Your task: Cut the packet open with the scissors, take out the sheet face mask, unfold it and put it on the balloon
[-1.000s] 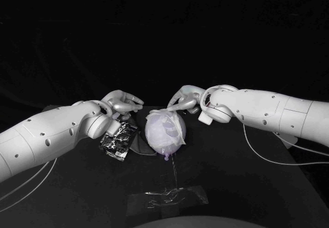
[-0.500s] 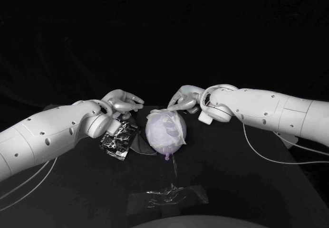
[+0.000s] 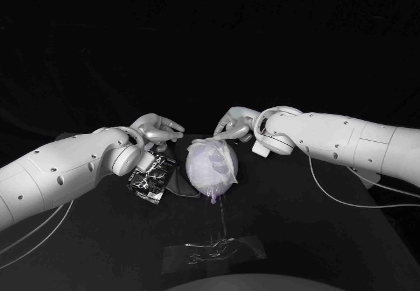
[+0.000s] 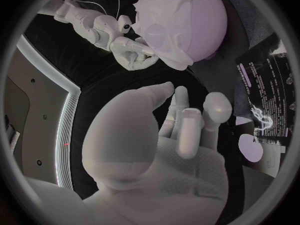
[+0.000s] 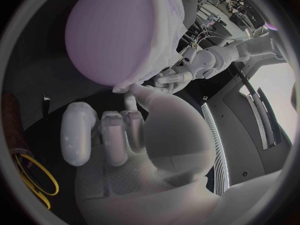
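Note:
A pale purple balloon (image 3: 210,170) stands upright on a thin rod in mid-table, and the white sheet mask (image 3: 229,165) is draped over its top and sides. My right hand (image 3: 235,126) is at the balloon's top right. Its thumb and a finger meet on the mask's edge (image 5: 124,88), and its other fingers are curled. My left hand (image 3: 158,130) hovers left of the balloon (image 4: 187,22) with curled fingers and nothing in them. The black cut packet (image 3: 150,177) lies on the table under my left wrist, apart from that hand.
The rod runs down to a clear stand (image 3: 214,250) near the table's front edge. Yellow loops (image 5: 34,181), seemingly scissor handles, lie on the table behind my right hand. White cables trail off both arms.
My right hand has curled its fingers in at the top of the mask and shifted slightly left. My left hand and the packet have stayed put.

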You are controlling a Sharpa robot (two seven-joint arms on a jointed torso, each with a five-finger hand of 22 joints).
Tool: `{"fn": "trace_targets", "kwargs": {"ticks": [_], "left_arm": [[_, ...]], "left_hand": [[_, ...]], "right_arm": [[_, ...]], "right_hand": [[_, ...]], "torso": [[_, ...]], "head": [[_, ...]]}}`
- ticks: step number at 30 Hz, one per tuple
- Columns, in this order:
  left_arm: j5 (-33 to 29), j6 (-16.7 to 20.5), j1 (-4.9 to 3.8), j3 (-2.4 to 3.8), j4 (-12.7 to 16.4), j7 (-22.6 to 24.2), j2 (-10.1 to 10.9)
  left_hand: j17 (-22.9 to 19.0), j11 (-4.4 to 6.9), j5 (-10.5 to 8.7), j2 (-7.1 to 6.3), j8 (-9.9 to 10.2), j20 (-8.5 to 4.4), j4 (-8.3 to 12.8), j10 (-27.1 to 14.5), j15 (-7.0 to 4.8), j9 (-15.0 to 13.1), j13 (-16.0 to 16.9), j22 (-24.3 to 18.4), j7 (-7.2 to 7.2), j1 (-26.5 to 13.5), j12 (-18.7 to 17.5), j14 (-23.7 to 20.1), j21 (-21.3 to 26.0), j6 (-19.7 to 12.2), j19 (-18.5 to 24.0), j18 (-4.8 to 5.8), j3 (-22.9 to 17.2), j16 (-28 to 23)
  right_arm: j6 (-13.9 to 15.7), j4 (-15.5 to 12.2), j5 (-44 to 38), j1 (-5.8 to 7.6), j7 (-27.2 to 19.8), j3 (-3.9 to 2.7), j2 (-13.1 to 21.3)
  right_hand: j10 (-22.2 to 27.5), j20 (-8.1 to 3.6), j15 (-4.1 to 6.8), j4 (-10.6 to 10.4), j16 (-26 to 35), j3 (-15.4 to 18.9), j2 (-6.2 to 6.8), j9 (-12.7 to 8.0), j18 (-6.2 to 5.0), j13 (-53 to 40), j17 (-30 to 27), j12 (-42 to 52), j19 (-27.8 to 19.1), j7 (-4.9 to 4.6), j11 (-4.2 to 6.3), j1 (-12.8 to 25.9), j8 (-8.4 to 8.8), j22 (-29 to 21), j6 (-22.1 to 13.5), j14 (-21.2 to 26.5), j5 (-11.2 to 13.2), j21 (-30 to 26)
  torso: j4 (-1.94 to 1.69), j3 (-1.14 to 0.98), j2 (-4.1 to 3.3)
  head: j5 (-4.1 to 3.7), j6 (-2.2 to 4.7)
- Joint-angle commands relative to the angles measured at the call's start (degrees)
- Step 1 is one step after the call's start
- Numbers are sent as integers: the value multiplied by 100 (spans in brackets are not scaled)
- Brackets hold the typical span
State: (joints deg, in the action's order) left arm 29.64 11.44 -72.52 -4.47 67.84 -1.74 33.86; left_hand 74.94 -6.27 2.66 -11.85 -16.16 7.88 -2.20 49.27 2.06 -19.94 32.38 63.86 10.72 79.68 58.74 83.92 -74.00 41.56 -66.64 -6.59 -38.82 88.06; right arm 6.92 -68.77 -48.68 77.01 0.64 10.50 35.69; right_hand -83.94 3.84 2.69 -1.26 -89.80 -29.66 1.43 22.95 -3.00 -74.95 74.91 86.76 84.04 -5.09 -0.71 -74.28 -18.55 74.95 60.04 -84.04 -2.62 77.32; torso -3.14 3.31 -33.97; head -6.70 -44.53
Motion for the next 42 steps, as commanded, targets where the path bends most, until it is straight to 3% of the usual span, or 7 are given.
{"fn": "trace_targets", "kwargs": {"ticks": [1,11,30,42], "left_arm": [[-51,-15,-10,7,22,68,-3],[-52,-42,-10,7,38,64,12],[-56,-77,-10,6,89,60,34],[-57,-100,-10,5,106,57,47]], "left_hand": [[261,4,12,70,22,14,4,42,47,6,-6,5,24,6,-7,76,-18,30,-13,11,-38,21],[261,4,12,70,22,14,4,42,47,6,-6,5,24,6,-7,76,-18,30,-13,11,-38,21],[258,2,12,75,28,15,6,40,48,15,-13,8,26,6,-6,75,-22,36,-16,12,-43,21],[258,2,12,75,28,15,6,40,48,15,-13,8,26,6,-6,75,-22,36,-16,12,-43,21]], "right_arm": [[386,-17,-185,-8,-65,4,-3],[835,40,-156,-8,-52,4,-45],[476,204,-453,-21,530,4,-145],[468,298,-833,-38,991,4,-186]], "right_hand": [[-448,-61,49,6,-20,-33,-55,150,62,-1318,1509,36,163,65,38,-11,-87,1195,85,-596,-17,39],[-462,-74,56,-10,-20,-52,-65,174,67,-1333,1509,59,173,71,46,30,-121,1201,83,-596,-16,63],[-412,-81,57,-10,-20,-80,-62,187,55,-1273,1509,-34,149,68,48,56,-129,1182,33,-596,-21,-8],[-390,-81,49,8,-20,-134,-61,203,51,-1247,1509,-76,140,59,42,71,-145,1175,-21,-596,-36,-34]], "torso": [[-2,0,-1],[0,-2,-1],[0,3,-1],[-1,-4,-3]], "head": [[-5,7],[-5,39],[-3,25],[-4,29]]}}
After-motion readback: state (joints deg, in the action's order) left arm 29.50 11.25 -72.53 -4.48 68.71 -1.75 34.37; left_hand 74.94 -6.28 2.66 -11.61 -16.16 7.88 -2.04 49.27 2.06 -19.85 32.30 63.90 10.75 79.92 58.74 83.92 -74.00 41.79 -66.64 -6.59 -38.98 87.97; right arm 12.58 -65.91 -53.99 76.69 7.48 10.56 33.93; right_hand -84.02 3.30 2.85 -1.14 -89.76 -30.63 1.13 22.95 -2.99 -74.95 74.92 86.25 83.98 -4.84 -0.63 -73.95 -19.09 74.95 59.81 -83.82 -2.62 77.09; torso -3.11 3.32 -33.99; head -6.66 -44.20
